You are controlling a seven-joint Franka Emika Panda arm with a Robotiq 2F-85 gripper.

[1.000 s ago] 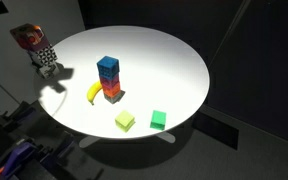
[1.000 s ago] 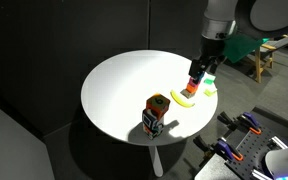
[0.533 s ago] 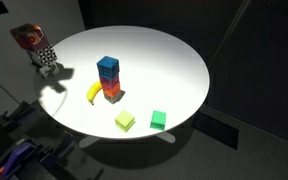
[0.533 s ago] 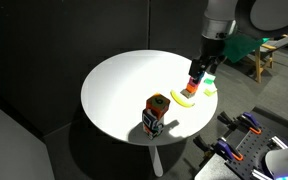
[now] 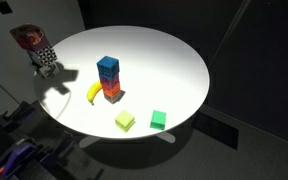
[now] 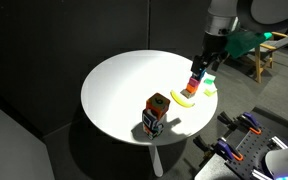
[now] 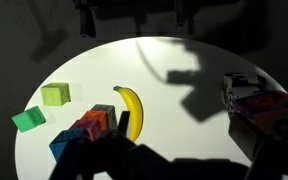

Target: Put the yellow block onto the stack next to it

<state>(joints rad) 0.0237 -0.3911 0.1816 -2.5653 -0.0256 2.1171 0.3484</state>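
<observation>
Yellow block (image 5: 125,121) was seen lying near the edge of the round white table (image 5: 164,60), just beside a green cube (image 5: 158,119) and apart from the stack (image 5: 108,80), next to which a yellow banana (image 5: 93,93) was laid. The gripper (image 6: 197,70) was held above the table, clear of everything. In the wrist view its jaws were spread, with nothing grasped between them.
</observation>
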